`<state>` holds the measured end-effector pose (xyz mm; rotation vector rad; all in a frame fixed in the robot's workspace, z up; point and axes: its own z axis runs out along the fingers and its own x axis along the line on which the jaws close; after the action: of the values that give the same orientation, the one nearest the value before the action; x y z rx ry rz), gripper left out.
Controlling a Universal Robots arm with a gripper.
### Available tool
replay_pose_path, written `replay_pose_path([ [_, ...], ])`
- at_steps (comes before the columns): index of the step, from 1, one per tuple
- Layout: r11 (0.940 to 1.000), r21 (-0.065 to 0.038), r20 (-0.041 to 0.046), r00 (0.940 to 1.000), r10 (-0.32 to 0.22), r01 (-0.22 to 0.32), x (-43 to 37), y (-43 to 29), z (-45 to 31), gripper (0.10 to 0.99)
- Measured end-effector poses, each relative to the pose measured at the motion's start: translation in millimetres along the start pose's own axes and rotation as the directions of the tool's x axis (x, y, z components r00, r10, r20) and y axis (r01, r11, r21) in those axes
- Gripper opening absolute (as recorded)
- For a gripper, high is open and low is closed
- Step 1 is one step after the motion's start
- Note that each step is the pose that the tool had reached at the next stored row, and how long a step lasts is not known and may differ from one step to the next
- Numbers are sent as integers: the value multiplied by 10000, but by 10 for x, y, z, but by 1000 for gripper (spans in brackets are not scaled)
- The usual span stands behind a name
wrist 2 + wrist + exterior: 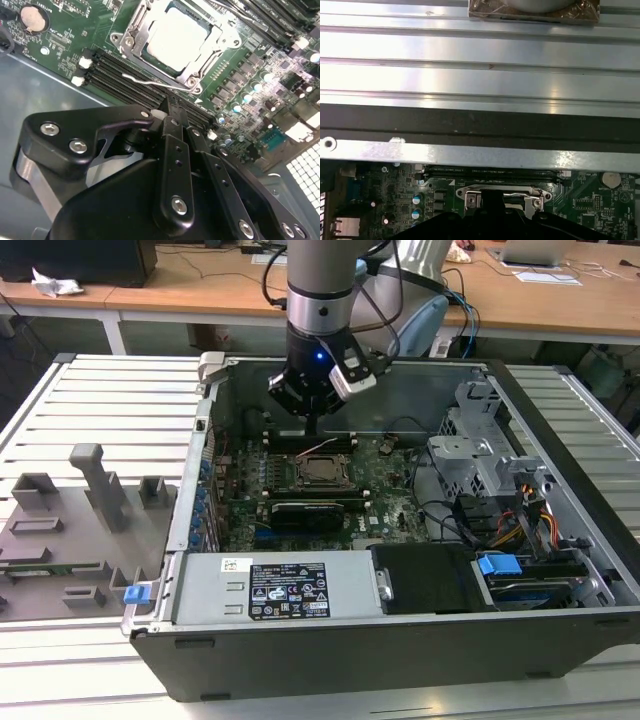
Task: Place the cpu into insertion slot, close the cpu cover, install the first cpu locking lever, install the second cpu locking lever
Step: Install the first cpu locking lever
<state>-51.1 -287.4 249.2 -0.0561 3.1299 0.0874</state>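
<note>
**Chip seated, cover down, tool hovering by the memory slots**

Sitting in the insertion slot [175, 42], the cpu [177, 35]: pale silver face up, square to the socket. Framed by the cpu cover [222, 35], lying flat around the chip in the second wrist view. Along the socket's edge nearest the tool, a thin wire lever [142, 80], its free end apparently raised rather than tucked under a catch; hard to be sure.

Judged as light, rigid and fragile: a thin flat part with a slick metal top, best taken by its opposite edges and never pressed on the underside. The lever likely springy, to be pushed near its bent end.

Just beside the socket, long black memory slots [125, 75] with white clips. Above these, the tool [172, 112], fingers drawn narrow with tips close together, holding nothing visible. In the exterior view, the tool [313, 423] hanging over the green board [390, 490] inside the open computer case [560, 420], which rests on the ribbed metal table [110, 400].
</note>
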Motion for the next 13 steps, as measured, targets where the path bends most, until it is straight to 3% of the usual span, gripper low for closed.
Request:
replay_pose_path([
  [13, 10000, 5, 1, 10000, 41, -41, -90, -12, 161, 106],
])
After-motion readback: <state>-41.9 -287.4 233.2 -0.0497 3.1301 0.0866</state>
